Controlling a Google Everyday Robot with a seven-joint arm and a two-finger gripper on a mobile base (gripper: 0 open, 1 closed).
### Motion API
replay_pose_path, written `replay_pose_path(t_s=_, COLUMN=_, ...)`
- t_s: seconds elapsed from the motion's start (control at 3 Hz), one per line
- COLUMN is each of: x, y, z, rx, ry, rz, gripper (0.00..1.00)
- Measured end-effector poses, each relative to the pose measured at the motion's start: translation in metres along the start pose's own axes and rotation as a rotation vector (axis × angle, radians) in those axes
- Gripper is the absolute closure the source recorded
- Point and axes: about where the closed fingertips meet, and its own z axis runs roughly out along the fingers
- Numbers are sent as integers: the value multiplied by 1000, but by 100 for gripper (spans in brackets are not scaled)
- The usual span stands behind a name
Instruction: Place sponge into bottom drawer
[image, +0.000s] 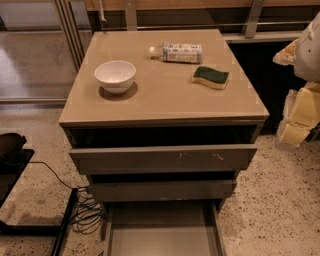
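The sponge (211, 77), dark green on top with pale yellow foam below, lies flat on the right part of the cabinet top (165, 100). The bottom drawer (162, 232) is pulled out at the foot of the cabinet, showing a flat grey floor with nothing in it. My gripper (298, 116) is at the right edge of the view. It is beside the cabinet, to the right of the sponge and above its level, and it holds nothing that I can see.
A white bowl (115, 75) stands on the left of the cabinet top. A plastic bottle (177, 52) lies on its side at the back. The scratched top drawer (162, 159) and middle drawer (162, 191) stick out slightly. Cables (85, 212) and a black stand (12, 160) are on the floor at left.
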Motion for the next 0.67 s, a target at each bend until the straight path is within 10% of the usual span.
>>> replay_pose_path(t_s=0.67, x=-5, y=-8, z=-2, rx=15, ry=-21, rz=-7, gripper=0)
